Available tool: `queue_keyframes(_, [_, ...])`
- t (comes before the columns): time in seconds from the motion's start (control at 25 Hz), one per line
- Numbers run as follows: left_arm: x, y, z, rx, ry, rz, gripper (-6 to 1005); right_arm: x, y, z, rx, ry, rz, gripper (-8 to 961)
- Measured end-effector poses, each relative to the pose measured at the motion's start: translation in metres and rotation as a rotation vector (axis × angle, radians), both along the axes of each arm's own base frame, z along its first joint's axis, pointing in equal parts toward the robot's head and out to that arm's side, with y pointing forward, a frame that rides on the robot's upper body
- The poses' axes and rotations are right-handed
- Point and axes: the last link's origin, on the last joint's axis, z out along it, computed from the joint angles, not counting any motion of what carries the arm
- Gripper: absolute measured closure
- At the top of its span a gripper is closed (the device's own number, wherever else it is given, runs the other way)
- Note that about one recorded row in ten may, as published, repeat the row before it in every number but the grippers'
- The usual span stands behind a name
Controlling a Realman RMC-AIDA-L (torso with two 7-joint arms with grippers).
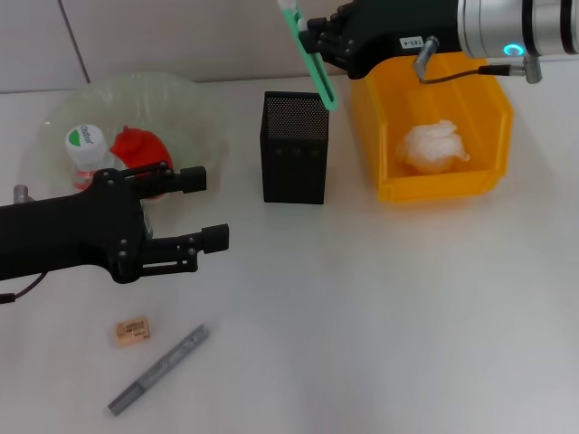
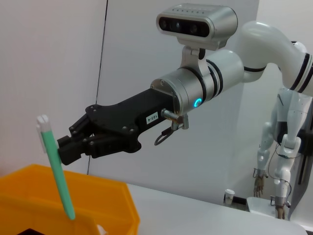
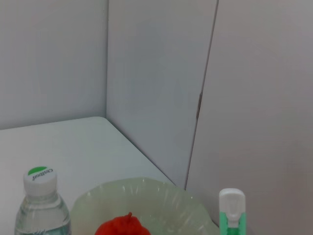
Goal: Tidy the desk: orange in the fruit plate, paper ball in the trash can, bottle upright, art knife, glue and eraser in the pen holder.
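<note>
So your right tool (image 1: 312,38) is up at the far side, clamped on the top end of the green art knife, which hangs tilted with its lower tip right over the far right corner of the black mesh holder (image 1: 294,160); can't tell if the tip touches the rim. The left wrist view shows the same thing from the side: right tool (image 2: 62,150) pinching the knife (image 2: 55,169) partway down, white cap up, the stick dangling in front of the yellow bin (image 2: 63,200). Your left tool (image 1: 213,210) hovers on the left, jaws spread wide with nothing in them, just in front of the clear plate (image 1: 118,99). The orange (image 1: 137,150), which looks more red than orange, sits in that plate, and the bottle (image 1: 85,154) with the green-and-white cap is standing just left of it; I can't tell if the bottle is on the plate or beside it. The paper ball (image 1: 434,146) is in the yellow bin (image 1: 479,117), right of the holder. Down near you on the tabletop (image 1: 407,316), the eraser (image 1: 132,331) lies flat at left, and the grey glue (image 1: 159,369) lies diagonally just right of it, not touching.
</note>
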Motion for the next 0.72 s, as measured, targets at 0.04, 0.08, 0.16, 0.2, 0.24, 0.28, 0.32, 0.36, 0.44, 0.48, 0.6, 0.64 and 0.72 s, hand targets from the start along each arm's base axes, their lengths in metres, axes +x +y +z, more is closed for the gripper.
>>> queue_keyframes(0.04, [0.000,0.000,0.000,0.000,0.000,0.000,200,0.002,-0.001,-0.001,0.000,-0.002,0.006,843])
queue_keyframes(0.08, [0.000,0.000,0.000,0.001,-0.001,0.000,200,0.002,-0.001,-0.001,-0.001,-0.002,0.007,843])
queue_keyframes(0.16, [0.000,0.000,0.000,0.001,-0.002,0.000,200,0.005,-0.001,-0.003,-0.004,-0.002,0.007,842])
queue_keyframes(0.2, [0.000,0.000,0.000,0.001,-0.002,0.000,200,0.005,-0.001,-0.003,-0.004,-0.002,0.007,842])
queue_keyframes(0.24, [0.000,0.000,0.000,0.000,-0.002,0.000,200,0.006,0.000,-0.003,-0.003,0.001,0.008,842])
queue_keyframes(0.28, [0.000,0.000,0.000,0.000,-0.002,0.000,200,0.006,0.000,-0.003,-0.003,0.001,0.008,842])
queue_keyframes(0.32, [0.000,0.000,0.000,-0.001,-0.003,0.001,200,0.007,-0.001,-0.004,-0.004,0.004,0.011,842])
queue_keyframes(0.36, [0.000,0.000,0.000,-0.001,-0.003,0.002,200,0.008,-0.001,-0.005,-0.006,0.011,0.019,841])
queue_keyframes(0.44, [0.000,0.000,0.000,-0.002,-0.003,0.002,200,0.008,-0.001,-0.005,-0.006,0.013,0.021,841])
queue_keyframes(0.48, [0.000,0.000,0.000,-0.002,-0.003,0.002,200,0.009,-0.001,-0.005,-0.004,0.014,0.023,841])
queue_keyframes(0.6, [0.000,-0.001,0.000,-0.002,-0.003,0.002,200,0.012,-0.001,-0.004,0.005,0.016,0.026,840])
queue_keyframes(0.64, [0.000,-0.001,0.000,-0.002,-0.003,0.002,200,0.012,-0.001,-0.003,0.006,0.023,0.027,840])
queue_keyframes(0.72, [0.000,0.000,0.000,-0.002,-0.003,0.002,200,0.011,-0.001,-0.004,0.005,0.027,0.027,840])
